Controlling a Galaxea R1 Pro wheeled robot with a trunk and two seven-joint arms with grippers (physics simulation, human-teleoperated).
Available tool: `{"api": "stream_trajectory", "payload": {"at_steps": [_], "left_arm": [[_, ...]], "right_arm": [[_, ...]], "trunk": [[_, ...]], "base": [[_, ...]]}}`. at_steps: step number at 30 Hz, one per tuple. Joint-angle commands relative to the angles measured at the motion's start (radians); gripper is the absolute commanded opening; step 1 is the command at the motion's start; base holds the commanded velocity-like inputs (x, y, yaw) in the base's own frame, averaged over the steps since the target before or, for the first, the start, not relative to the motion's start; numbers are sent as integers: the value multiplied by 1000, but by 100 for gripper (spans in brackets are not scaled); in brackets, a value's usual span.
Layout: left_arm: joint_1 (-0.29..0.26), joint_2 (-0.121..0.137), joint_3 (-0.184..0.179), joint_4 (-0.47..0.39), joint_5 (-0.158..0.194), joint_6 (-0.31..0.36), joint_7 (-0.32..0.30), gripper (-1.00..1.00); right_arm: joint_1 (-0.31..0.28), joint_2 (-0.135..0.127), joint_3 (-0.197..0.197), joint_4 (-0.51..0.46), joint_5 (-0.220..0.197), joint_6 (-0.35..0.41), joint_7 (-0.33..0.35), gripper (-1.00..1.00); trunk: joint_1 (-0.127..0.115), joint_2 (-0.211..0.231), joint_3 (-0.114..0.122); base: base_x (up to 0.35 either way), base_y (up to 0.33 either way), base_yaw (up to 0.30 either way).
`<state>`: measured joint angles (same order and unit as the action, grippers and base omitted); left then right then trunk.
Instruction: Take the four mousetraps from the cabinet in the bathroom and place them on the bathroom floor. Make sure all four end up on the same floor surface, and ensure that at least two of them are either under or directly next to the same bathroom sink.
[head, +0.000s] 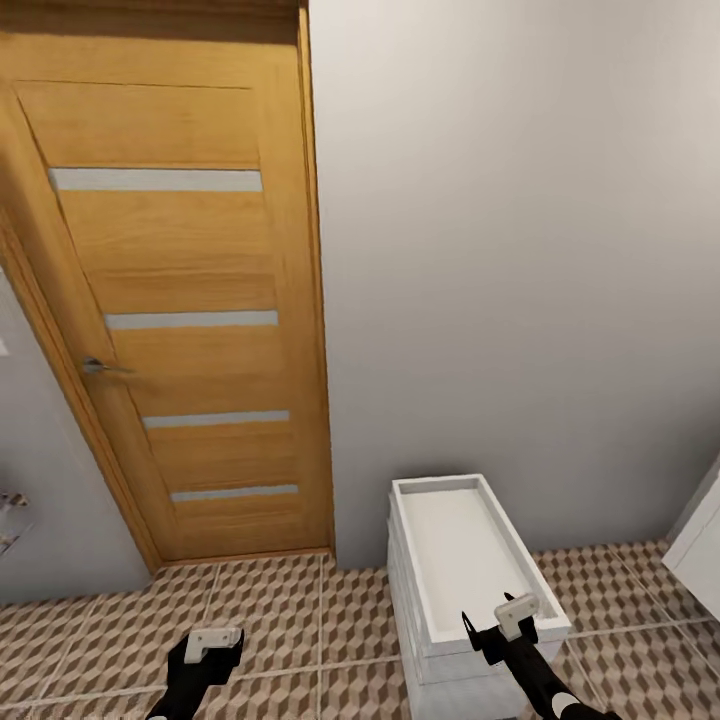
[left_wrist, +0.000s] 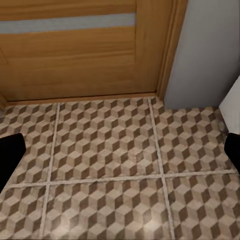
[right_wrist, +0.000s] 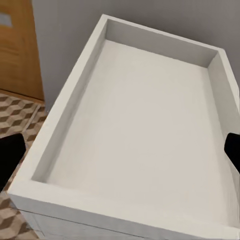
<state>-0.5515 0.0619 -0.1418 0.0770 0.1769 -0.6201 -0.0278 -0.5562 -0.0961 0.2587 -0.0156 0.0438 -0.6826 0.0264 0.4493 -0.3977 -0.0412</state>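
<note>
Black-fingered and spread wide, our left claw (head: 212, 642) holds nothing — in its wrist view the two fingertips (left_wrist: 10, 155) sit at opposite edges above the bathroom floor (left_wrist: 105, 150), cube-patterned tile running up to a wooden door (head: 170, 300). Our right claw (head: 512, 612) is likewise parted and empty, poised above a white tray-topped unit (right_wrist: 60, 120) standing against the grey wall (head: 520, 250). Both forearms reach forward and low from the bottom of the head view. We see no mousetraps or sink here.
</note>
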Motion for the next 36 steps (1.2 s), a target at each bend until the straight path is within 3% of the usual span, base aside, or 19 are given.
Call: {"api": "stream_trajectory", "payload": {"at_steps": [1, 36], "left_arm": [[-2, -1, -8, 4, 10, -6, -3, 100], [-2, -1, -9, 5, 10, -4, -3, 100]], "right_arm": [[-1, 0, -4, 0, 4, -3, 3, 100], [-1, 4, -4, 0, 5, 2, 3, 100]], "trunk": [[1, -2, -2], [1, -2, -2]], "base": [[0, 0, 287], [0, 0, 286]]}}
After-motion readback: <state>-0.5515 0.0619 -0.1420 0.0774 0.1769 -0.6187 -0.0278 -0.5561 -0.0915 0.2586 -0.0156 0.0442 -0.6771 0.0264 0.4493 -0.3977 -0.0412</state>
